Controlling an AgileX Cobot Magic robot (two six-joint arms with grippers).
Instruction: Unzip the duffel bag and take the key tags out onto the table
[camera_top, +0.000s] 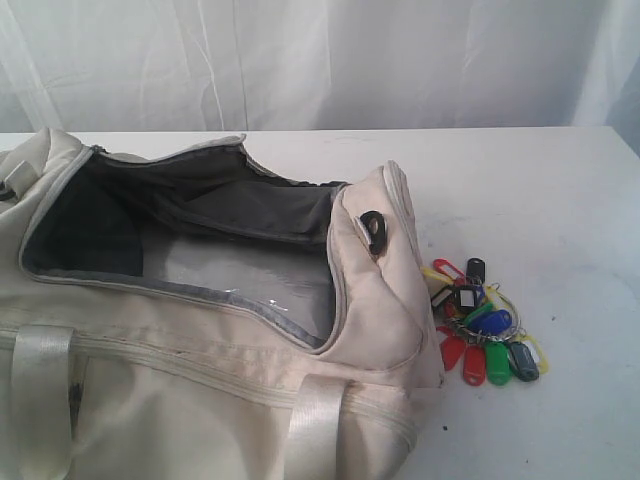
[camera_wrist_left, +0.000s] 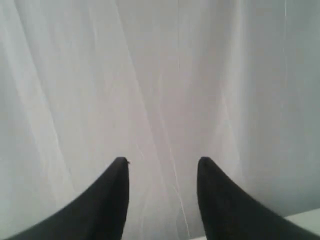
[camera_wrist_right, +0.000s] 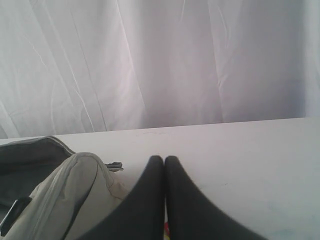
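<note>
White curtain (camera_top: 320, 60) behind, plain white counter (camera_top: 560, 200) under everything. The key tags (camera_top: 483, 325) were lying on the counter, out of the bag. By the look of it they were ahead of and well below the right tool (camera_wrist_right: 165, 160), with only a sliver of red peeking past its tips. The duffel bag (camera_top: 380, 300) sat just beside the tags, zip wide open, grey lining (camera_top: 240, 265) showing. So I'd call the job basically done, with both tools already backed off. Right tool was pinched fully closed with nothing in it. Left tool (camera_wrist_left: 162, 160) had its fingers spread apart, empty, touching nothing, pointed at the curtain.
</note>
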